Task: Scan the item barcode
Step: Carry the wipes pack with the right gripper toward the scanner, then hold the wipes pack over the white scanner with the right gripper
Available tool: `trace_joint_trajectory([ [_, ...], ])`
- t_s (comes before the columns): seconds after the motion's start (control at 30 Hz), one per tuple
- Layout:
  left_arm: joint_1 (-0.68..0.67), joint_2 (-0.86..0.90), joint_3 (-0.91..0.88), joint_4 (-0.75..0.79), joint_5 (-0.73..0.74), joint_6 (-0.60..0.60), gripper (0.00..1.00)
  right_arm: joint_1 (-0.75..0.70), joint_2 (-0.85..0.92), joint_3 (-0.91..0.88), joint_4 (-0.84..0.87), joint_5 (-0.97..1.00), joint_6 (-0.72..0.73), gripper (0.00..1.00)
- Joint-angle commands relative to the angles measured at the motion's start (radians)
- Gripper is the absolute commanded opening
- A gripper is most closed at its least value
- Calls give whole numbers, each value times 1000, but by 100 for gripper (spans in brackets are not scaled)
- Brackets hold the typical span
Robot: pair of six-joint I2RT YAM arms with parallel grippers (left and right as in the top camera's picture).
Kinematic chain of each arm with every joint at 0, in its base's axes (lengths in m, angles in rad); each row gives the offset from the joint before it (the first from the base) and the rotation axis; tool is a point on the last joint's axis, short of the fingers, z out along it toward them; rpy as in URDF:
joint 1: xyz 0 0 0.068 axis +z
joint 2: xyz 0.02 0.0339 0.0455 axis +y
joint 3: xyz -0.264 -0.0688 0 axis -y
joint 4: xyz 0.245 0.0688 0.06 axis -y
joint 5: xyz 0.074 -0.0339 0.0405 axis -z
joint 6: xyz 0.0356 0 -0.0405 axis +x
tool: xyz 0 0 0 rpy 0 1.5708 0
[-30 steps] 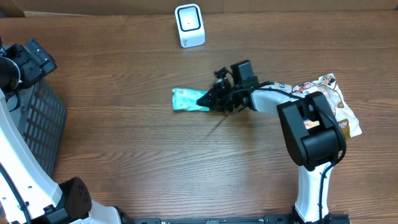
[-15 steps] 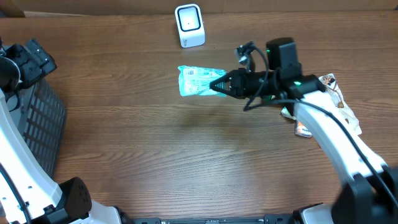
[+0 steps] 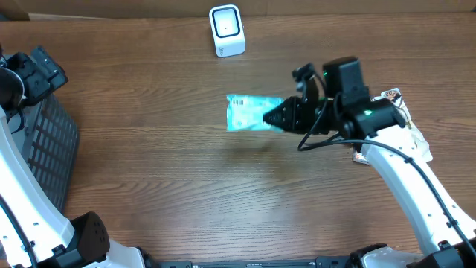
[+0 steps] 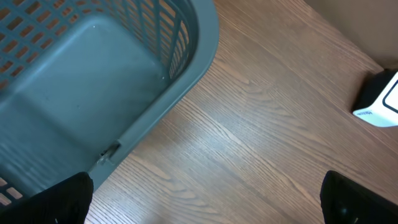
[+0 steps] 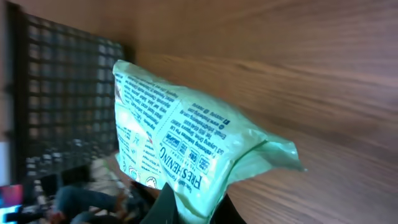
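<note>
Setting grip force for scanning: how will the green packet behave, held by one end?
The green packet is probably light: it sticks out unsupported from the right gripper pinching one end. Likely soft film, since it creases near the fingers. The glossy wrap might slip.

There is one scanner (image 3: 227,30) at 12 o'clock and one basket (image 3: 48,149) at 9 o'clock. One green pack (image 3: 249,113) is near the centre. At 3 o'clock I count at least one bag (image 3: 407,130).
</note>
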Motion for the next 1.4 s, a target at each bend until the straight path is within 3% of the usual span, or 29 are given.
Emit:
trace_joint_trajectory([
  [0.0, -6, -9, 12, 1, -5, 18, 100, 113, -28, 6, -43, 310, -23, 4],
  [0.13, -6, -9, 12, 1, -5, 18, 100, 241, -6, 78, -141, 599, -8, 4],
  [0.33, -7, -9, 12, 1, -5, 18, 100, 342, 120, 369, -275, 970, -26, 4],
  [0.6, -7, -9, 12, 1, -5, 18, 100, 383, 235, 442, 40, 1523, -310, 4],
  [0.77, -7, -9, 12, 1, -5, 18, 100, 372, 332, 442, 339, 1550, -693, 4],
  [1.0, -7, -9, 12, 1, -5, 18, 100, 347, 519, 442, 922, 1542, -1217, 4],
  [1.13, -7, -9, 12, 1, -5, 18, 100, 321, 626, 442, 1150, 1494, -1334, 4],
  [1.37, -7, -9, 12, 1, -5, 18, 99, 252, 758, 442, 1241, 1276, -1370, 4],
])
